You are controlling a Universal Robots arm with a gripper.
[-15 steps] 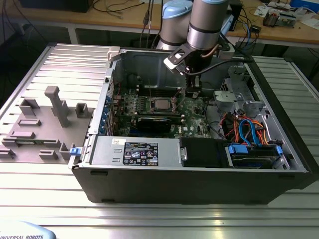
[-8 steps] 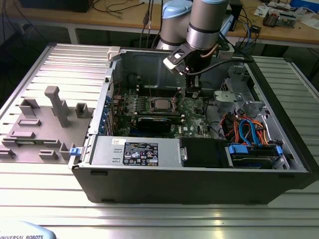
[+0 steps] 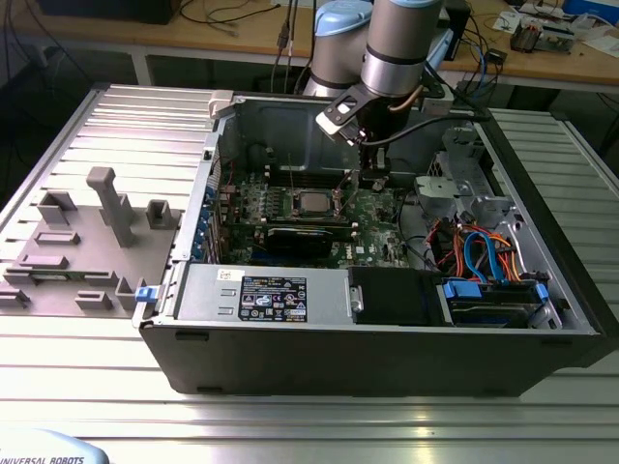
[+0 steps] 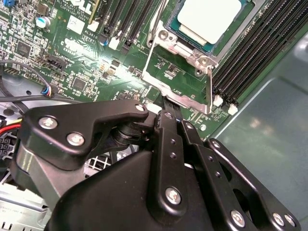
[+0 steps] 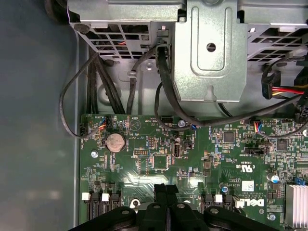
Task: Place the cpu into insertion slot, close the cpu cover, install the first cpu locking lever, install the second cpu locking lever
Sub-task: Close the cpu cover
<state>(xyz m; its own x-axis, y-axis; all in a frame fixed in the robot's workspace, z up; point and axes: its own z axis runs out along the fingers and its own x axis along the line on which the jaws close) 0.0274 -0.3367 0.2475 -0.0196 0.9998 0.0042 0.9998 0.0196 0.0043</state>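
We see the gripper (image 3: 371, 177) reaching down into the open computer case (image 3: 290, 358), which stands on the ribbed metal desk (image 3: 290, 425). It hangs over the green motherboard (image 5: 144, 159), just to the exterior view's right of the processor socket.

The cpu (image 4: 208, 18) lies flat in the insertion slot (image 4: 188, 45), with its dull silver top facing up. In the exterior view it shows as a pale square (image 3: 311, 202) near the middle of the board.

The cpu cover (image 4: 179, 98) is swung open, away from the chip. It is a thin silvery frame, and we see green board through its open centre. It is hinged at the edge of the slot nearest the gripper.

In both wrist views the black fingers (image 5: 160, 190) are pressed together, with only a thin seam between them and nothing gripped. In the second wrist view their tip (image 4: 166, 103) meets the free edge of the cover. It seems to be touching the metal rim there, though the angle leaves us unsure.

A round coin battery (image 5: 114, 142) sits on the board beyond the fingers.
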